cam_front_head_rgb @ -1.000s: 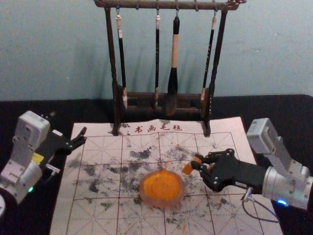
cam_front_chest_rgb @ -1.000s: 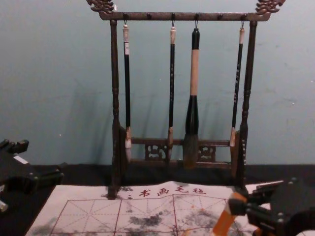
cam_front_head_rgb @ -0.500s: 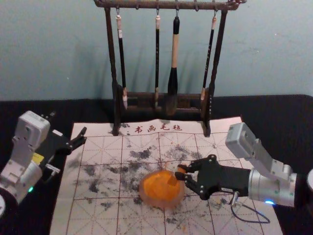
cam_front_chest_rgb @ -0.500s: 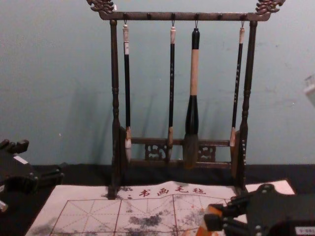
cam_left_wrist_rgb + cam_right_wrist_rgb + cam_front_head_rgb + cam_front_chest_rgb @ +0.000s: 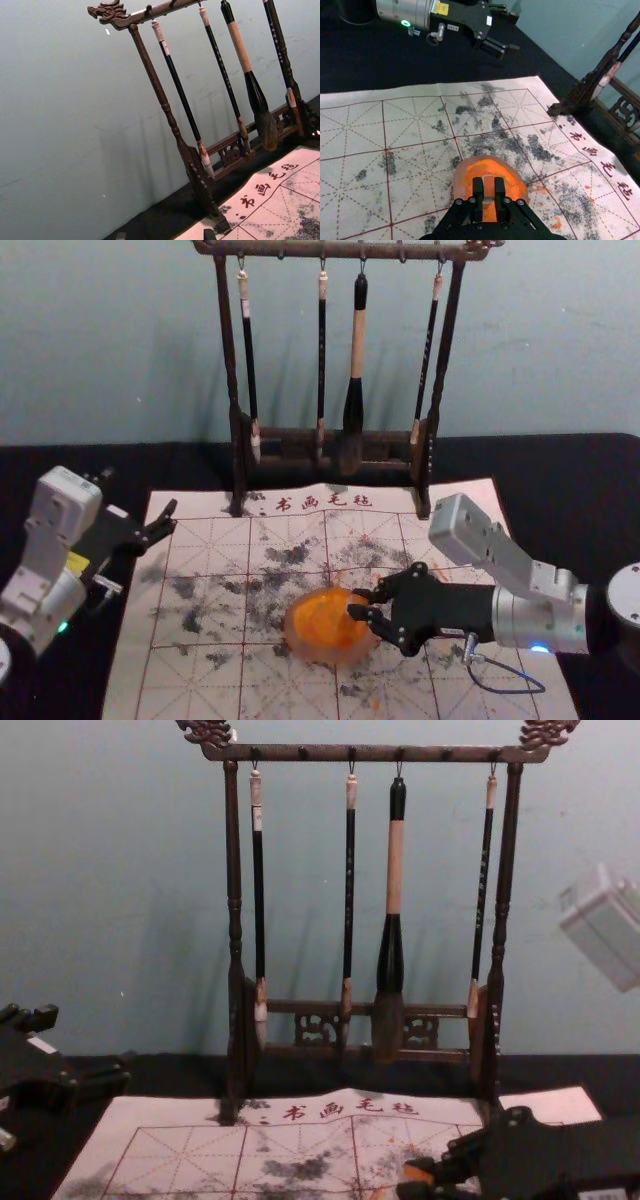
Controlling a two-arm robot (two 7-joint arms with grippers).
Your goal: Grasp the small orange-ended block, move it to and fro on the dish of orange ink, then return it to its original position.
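Head view: the right gripper (image 5: 361,603) is reaching in over the right side of the dish of orange ink (image 5: 328,624), its fingers nearly together. What's between them is too small to make out here. The left gripper (image 5: 140,494) is parked over by the mat's (image 5: 188,680) left edge, fingers spread.

Left wrist view: two dark fingertips (image 5: 209,234) poke in, well apart, with the brush rack (image 5: 165,102) beyond them.

Right wrist view is the good one. The small orange-ended block (image 5: 489,187) is pinched between the two fingertips, so they're only open about as far as the block is wide. It's right over the orange ink, but I can't tell if it's actually touching.

Chest view: a bit of orange shows at the right gripper's tips, low in front of the rack, and the left gripper's fingers are wide apart.
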